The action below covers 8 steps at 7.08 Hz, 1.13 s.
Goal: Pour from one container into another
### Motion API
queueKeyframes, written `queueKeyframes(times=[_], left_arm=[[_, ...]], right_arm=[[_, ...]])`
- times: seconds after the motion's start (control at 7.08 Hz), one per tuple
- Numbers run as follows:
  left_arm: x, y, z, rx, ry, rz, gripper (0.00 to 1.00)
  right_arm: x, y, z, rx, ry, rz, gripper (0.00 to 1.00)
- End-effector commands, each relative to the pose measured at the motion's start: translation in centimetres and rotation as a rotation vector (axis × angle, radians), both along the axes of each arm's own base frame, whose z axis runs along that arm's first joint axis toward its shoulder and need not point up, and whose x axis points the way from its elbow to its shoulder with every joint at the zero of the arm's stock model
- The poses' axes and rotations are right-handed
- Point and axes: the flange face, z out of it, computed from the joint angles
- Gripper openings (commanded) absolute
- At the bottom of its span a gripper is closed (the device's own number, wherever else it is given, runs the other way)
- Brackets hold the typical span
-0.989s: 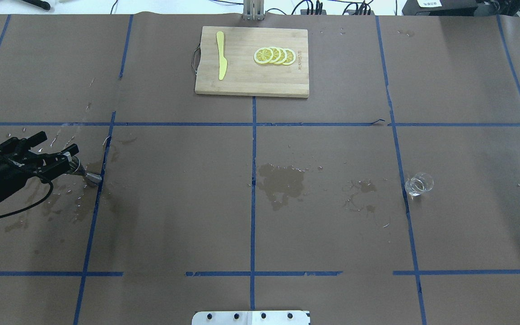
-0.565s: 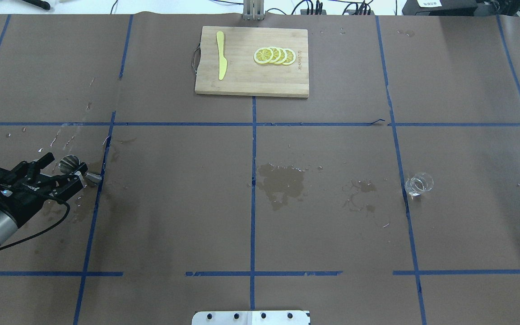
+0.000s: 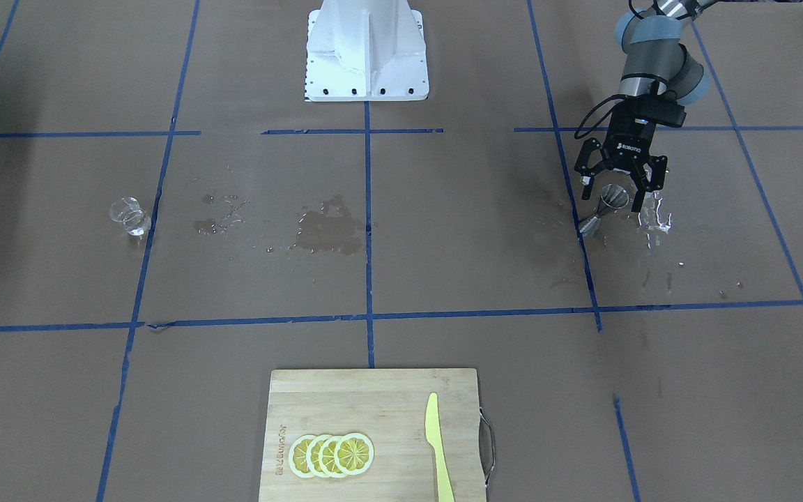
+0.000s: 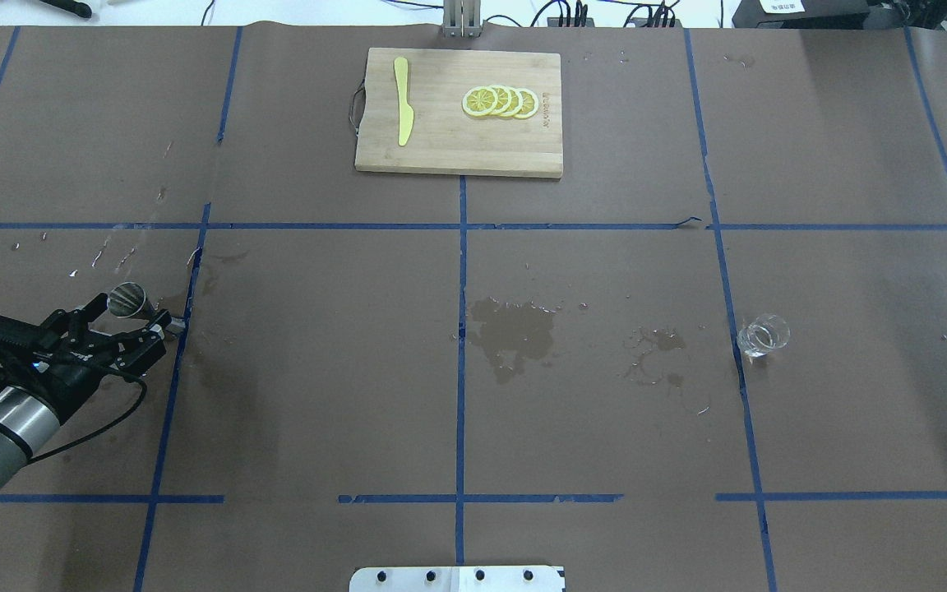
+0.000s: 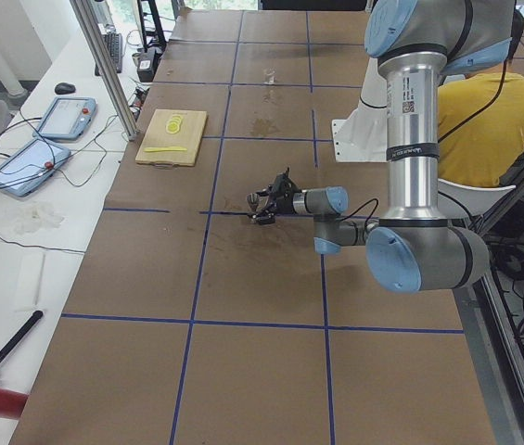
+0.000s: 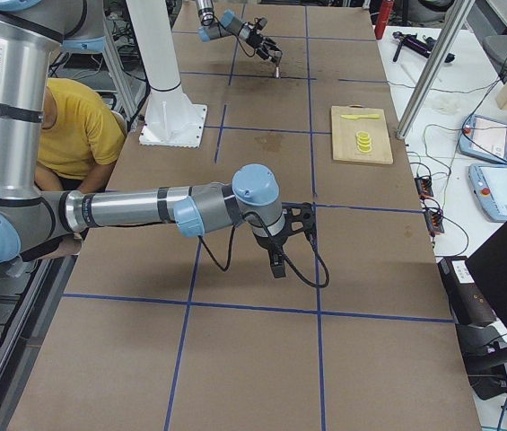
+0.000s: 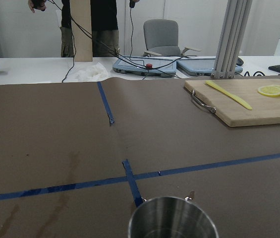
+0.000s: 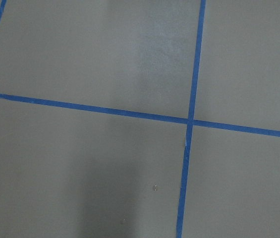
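A robotics lab: tape-gridded table [image 4: 605, 427], teach pendants [image 5: 65, 117].

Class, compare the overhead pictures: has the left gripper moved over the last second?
Yes: the left gripper has come down toward the table.

overhead: rear, looking down | front: opposite, steep | shared: cutting board [image 4: 441, 144]

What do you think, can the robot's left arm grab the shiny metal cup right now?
Probably yes. The left gripper is open right at the steel jigger, seemingly with a finger on each side, and nothing lies between them. The jigger looks upright, so closing should catch it.
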Motion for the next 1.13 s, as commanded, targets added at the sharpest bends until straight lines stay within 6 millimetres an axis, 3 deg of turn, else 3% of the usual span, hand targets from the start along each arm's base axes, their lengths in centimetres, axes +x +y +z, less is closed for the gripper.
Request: queueKeyframes(times=[0.0,0.14,0.42,0.99], left_arm=[[1.63,-0.30,1.14,-0.006,-0.017,0.002,1.00],[1.72,-0.19,1.28,-0.006,-0.019,0.005,0.94],[1.72,-0.12,1.22,-0.005,-0.013,0.007,0.63],[2.04,0.29,1.21,-0.012,0.002,0.016,0.62]], right_arm=[[0.03,-0.06,-0.06,0.002,0.001,0.001,1.00],[-0.03,-0.07,-0.06,0.002,0.001,-0.001,1.00],[0.02,-0.06,-0.07,0.001,-0.001,0.000,1.00],[0.03,-0.06,0.02,0.000,0.001,0.001,1.00]])
